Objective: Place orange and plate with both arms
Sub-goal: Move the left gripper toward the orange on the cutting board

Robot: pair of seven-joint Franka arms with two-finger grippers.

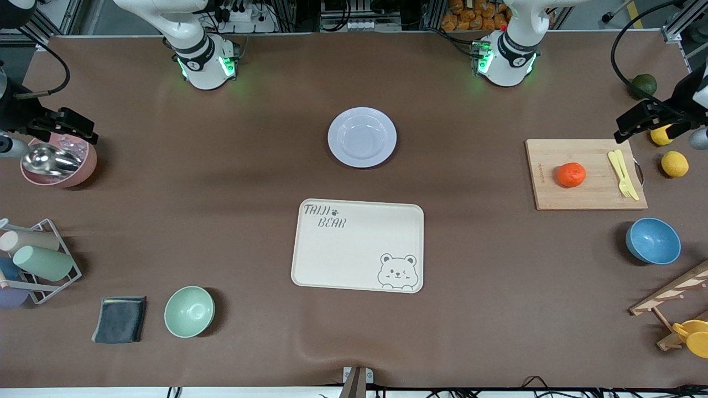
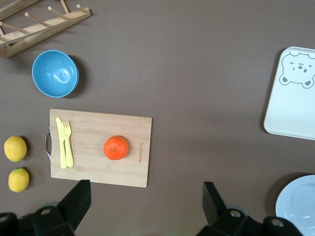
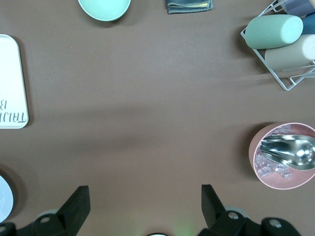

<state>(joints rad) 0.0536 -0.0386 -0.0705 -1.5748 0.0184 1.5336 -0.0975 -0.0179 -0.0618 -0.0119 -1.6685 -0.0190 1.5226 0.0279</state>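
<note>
The orange point(image 1: 571, 174) lies on a wooden cutting board point(image 1: 586, 190) toward the left arm's end of the table; it also shows in the left wrist view point(image 2: 116, 147). The lavender-white plate point(image 1: 362, 137) sits empty mid-table, between the two bases, and its edge shows in the left wrist view point(image 2: 298, 204). My left gripper point(image 1: 630, 124) point(image 2: 146, 196) is open and empty, high above the board's corner. My right gripper point(image 1: 77, 128) point(image 3: 145, 196) is open and empty, high above the pink bowl.
A cream bear tray point(image 1: 358, 245) lies nearer the camera than the plate. A yellow fork point(image 1: 623, 174) lies on the board, with lemons point(image 1: 675, 163), a green fruit point(image 1: 644, 84) and a blue bowl point(image 1: 652, 240) around it. Pink bowl with scoop point(image 1: 58, 163), cup rack point(image 1: 38, 260), green bowl point(image 1: 189, 311), grey cloth point(image 1: 119, 319).
</note>
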